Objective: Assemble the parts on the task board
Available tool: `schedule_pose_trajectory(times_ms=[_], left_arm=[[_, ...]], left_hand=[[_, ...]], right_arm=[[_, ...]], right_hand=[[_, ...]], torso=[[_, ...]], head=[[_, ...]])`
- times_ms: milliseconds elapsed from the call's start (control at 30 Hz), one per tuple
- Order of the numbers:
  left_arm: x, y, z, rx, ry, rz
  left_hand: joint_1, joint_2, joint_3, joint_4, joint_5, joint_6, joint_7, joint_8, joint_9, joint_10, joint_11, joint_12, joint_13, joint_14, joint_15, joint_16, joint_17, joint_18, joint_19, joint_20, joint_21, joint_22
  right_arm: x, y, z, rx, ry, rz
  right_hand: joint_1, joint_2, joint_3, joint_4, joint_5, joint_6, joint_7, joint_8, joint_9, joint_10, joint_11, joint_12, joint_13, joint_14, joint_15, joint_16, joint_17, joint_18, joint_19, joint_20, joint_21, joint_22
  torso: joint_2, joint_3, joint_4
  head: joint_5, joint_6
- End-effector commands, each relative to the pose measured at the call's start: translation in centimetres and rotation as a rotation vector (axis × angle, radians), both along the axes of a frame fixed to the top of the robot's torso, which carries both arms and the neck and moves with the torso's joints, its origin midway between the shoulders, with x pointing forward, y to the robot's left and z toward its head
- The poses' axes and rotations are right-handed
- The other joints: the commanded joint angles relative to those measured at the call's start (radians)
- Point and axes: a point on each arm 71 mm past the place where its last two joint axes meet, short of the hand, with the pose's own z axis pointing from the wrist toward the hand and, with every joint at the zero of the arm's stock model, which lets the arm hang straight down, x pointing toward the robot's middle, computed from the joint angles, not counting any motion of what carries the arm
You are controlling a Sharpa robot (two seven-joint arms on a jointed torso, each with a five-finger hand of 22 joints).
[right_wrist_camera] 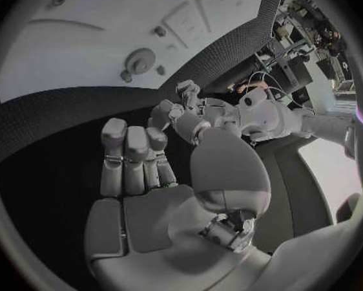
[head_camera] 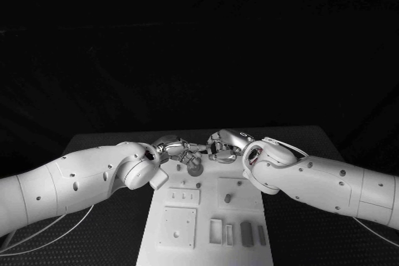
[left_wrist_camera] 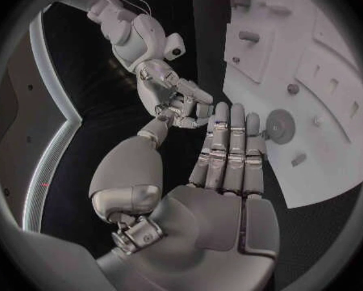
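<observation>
Both hands meet over the far end of the task board (head_camera: 208,220), the white plate lying lengthwise down the middle of the black counter (head_camera: 108,231), and the arms converge from either side, which suggests the work at this step sits at that far end rather than among the recesses nearer the robot. The left hand (left_wrist_camera: 222,168) has its long fingers (left_wrist_camera: 230,142) stretched out straight and close together, palm bare, with nothing visible in it; the tips reach just to the board's edge beside a round disc-like part (left_wrist_camera: 278,124) that lies flat on the plate. That part sits just beyond the fingertips, near them but, as far as the left wrist view shows, not gripped. The right hand (right_wrist_camera: 149,174) has its fingers (right_wrist_camera: 126,158) bent forward with the thumb standing beside them; I see no piece between them, though whether something small is pinched at the tips I cannot tell. From the right wrist view the same round part (right_wrist_camera: 139,61) lies on the plate well ahead of those fingers. In the head view the two hands nearly touch above this part, but it lies on the plate, in neither hand. Of the remaining parts, some rectangular pieces (head_camera: 246,233) rest at the board's near end, well apart from both hands, while some small round ones lie closer to them.
</observation>
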Motion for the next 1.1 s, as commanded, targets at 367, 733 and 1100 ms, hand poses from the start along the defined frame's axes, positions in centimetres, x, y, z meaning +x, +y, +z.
schedule_pose_trajectory(times_ms=[367, 733, 1100], left_arm=[[-0.2, -0.7, -0.3, 0.061, 0.024, -0.03], [-0.2, -1.2, -0.3, 0.061, 0.023, -0.032], [-0.3, -1.3, -0.2, 0.045, 0.029, -0.033]], left_hand=[[-0.001, 0.012, 0.001, 0.004, -0.004, 0.009, -0.008, 0.003, 0.003, 0.006, -0.007, 0.005, 0.004, 0.004, -0.001, 0.009, 0.005, 0.012, -0.005, 0.001, 0.001, 0.019], [0.019, 0.05, 0.0, -0.02, -0.004, 0.014, -0.01, 0.003, 0.004, 0.006, -0.008, 0.008, 0.007, 0.002, -0.002, 0.016, 0.009, 0.013, -0.006, 0.001, 0.006, 0.021], [0.07, 0.154, 0.008, -0.099, -0.003, 0.036, -0.019, 0.009, 0.007, 0.014, -0.016, 0.017, 0.015, 0.0, -0.002, 0.024, 0.01, 0.009, -0.008, 0.001, 0.012, 0.02]], right_arm=[[-0.9, 1.6, 0.2, -0.011, -0.016, 0.047], [-1.3, 2.4, 0.2, -0.008, -0.009, 0.065], [-1.2, 2.7, 0.1, -0.01, 0.0, 0.069]], right_hand=[[0.0, -0.003, 0.013, 0.0, -0.005, 0.199, -0.034, 0.004, 0.002, -0.026, -0.036, 0.003, -0.001, 0.005, -0.004, 0.004, -0.002, 0.062, 0.01, -0.004, 0.004, 0.005], [-0.002, -0.006, 0.018, 0.0, -0.005, 0.2, -0.035, 0.003, 0.002, -0.024, -0.036, 0.002, -0.002, 0.006, -0.005, 0.004, -0.003, 0.062, 0.011, -0.004, 0.004, 0.004], [-0.003, -0.007, 0.02, 0.001, -0.005, 0.201, -0.035, 0.002, 0.002, -0.023, -0.036, 0.002, -0.002, 0.007, -0.005, 0.003, -0.003, 0.062, 0.012, -0.004, 0.004, 0.004]], torso=[[0.001, 0.0017, -0.0012], [0.001, 0.0019, -0.0022], [0.001, 0.0014, -0.0018]], head=[[0.003, -0.008], [0.004, -0.008], [0.001, -0.01]])
